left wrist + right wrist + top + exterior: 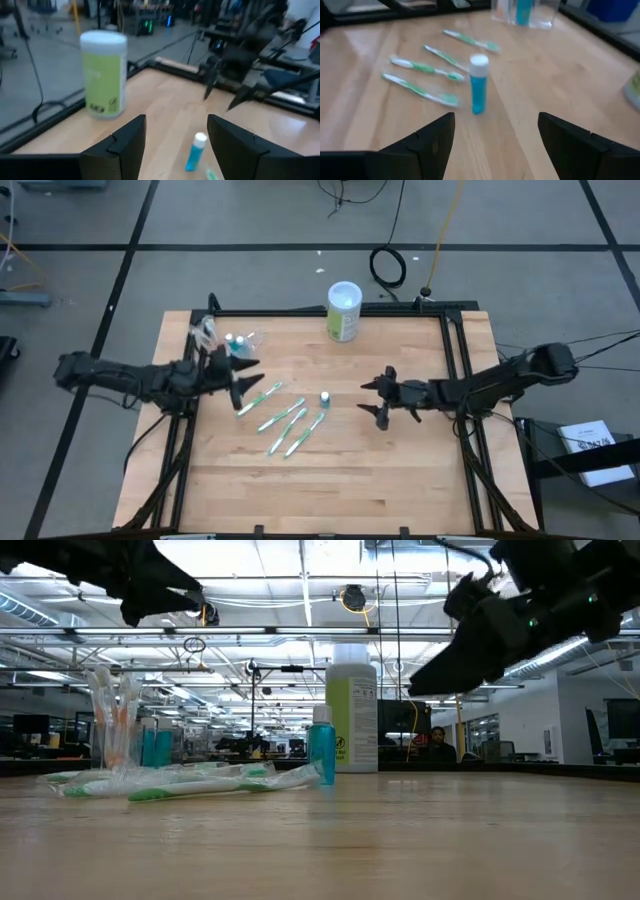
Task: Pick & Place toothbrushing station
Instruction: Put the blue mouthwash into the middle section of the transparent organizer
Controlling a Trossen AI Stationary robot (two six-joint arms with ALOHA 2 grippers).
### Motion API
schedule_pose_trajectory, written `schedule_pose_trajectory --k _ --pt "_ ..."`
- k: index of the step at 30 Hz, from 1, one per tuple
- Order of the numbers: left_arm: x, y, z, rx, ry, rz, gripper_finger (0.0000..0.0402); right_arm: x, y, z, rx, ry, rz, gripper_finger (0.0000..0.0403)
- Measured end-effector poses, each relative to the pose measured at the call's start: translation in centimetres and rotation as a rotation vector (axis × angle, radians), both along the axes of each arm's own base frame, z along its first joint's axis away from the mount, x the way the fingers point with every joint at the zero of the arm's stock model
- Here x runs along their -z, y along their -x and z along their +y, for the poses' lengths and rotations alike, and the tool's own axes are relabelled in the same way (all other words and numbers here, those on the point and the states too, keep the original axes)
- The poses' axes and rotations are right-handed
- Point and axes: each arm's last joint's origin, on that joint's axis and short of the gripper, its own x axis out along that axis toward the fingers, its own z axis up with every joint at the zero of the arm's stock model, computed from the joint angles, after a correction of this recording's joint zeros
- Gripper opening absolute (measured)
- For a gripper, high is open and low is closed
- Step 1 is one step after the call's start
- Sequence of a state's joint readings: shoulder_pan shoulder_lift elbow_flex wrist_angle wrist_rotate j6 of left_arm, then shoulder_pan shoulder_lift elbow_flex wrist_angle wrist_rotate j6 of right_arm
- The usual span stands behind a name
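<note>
Jaws, left: my left gripper [240, 385] hangs above the desk with its jaws apart, nothing between them, just beside the clear plastic cup [240, 344].
Jaws, right: my right gripper [378, 397] hovers off the desk on the right side, jaws spread wide and empty, facing the brushes.
Desk: pale wooden desk [400, 470] in a black frame.
Toothbrushes: four thin green-and-white toothbrushes [287, 423] lie flat near the middle, fanned side by side.
Tubes: one small teal white-capped tube [325, 397] stands upright just beside them.
Cup: at the far-left part, holding teal tubes; count unclear.
Canister: one green-and-white cylindrical canister [344, 311] stands at the far edge.
</note>
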State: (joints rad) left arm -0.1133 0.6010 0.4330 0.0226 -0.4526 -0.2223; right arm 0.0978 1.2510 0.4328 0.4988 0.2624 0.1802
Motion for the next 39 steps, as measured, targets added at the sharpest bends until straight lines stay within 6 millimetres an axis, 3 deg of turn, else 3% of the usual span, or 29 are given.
schedule_pose_trajectory --k 9,23,39 --pt "-0.4 0.3 -2.2 0.063 -0.082 -0.066 0.0216 4.2 -2.6 0.6 0.005 -0.093 -0.024 0.0279" --pt "0.1 0.1 -2.2 0.001 -0.014 -0.048 0.0216 7.4 -8.2 1.4 -0.027 -0.051 0.001 0.0279" --pt "0.7 -0.6 -2.4 0.002 -0.027 -0.003 0.0216 9.7 -11.3 -1.2 0.062 -0.046 0.030 0.0279"
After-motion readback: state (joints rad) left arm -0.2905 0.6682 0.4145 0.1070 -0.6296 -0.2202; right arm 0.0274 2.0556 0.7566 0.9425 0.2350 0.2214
